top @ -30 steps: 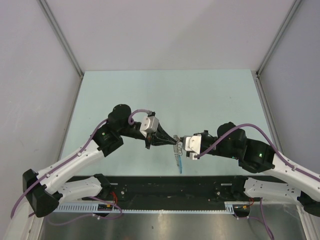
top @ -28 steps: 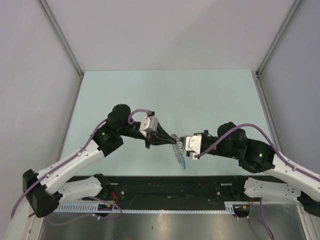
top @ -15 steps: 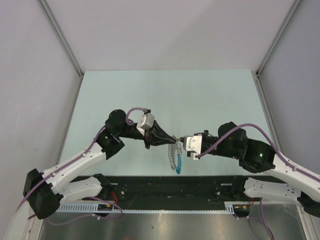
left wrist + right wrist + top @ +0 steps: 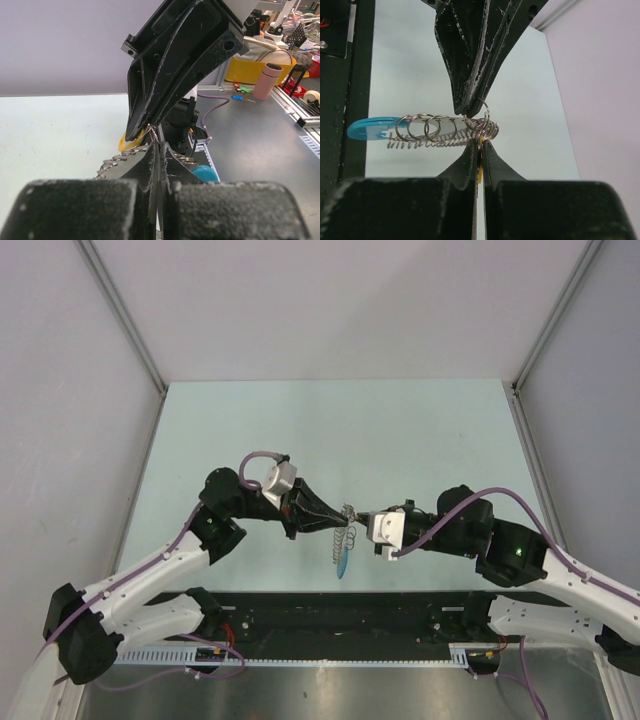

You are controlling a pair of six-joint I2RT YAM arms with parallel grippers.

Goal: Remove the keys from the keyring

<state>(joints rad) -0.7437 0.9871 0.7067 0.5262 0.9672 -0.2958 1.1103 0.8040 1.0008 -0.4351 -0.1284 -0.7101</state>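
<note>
The keys (image 4: 341, 540) hang as a string of small silvery rings and pieces with a bright blue piece (image 4: 342, 563) at the bottom, above the table, between my two grippers. My left gripper (image 4: 344, 513) is shut on the thin keyring (image 4: 482, 107) at the top of the bunch. My right gripper (image 4: 359, 517) faces it tip to tip and is shut on a thin yellow tag (image 4: 479, 165) of the bunch. The right wrist view shows the rings (image 4: 432, 128) strung out sideways towards the blue piece (image 4: 364, 128). In the left wrist view the left gripper (image 4: 158, 146) is shut, with the keys (image 4: 117, 160) beside it.
The pale green table (image 4: 400, 435) runs back to grey walls. A black frame and cable rail (image 4: 320, 612) run along the near edge below the bunch. A yellow bin (image 4: 252, 70) and a pink cylinder (image 4: 267, 80) stand beyond the table in the left wrist view.
The left arm has turned its wrist. The bunch has shifted slightly left, and the blue piece has swung left and a little up.
</note>
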